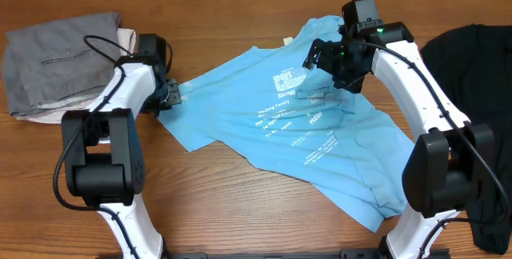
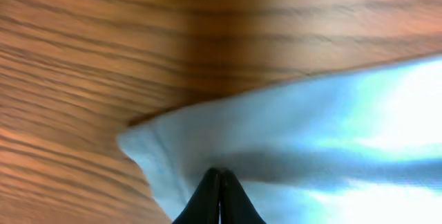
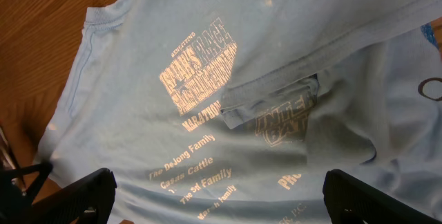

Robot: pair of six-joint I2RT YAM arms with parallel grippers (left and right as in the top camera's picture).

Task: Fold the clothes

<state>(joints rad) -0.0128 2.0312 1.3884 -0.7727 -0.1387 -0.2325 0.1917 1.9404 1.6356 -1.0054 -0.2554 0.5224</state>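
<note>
Overhead, the left tool [image 1: 166, 95] is clenched on the left corner of the light blue T-shirt [image 1: 240, 111], which lies rumpled and print-side up across the middle of the wooden surface [image 1: 240, 3]. In the left wrist view its fingers [image 2: 207, 200] are pressed together over the cloth's edge. The right tool [image 1: 332, 67] stands fully released and holds nothing, poised above the shirt's upper right part where a flap of cloth overlaps the white lettering, while a grey garment [image 1: 56, 63] lies beyond the left tool and a black garment [image 1: 472, 59] lies at the right edge.
</note>
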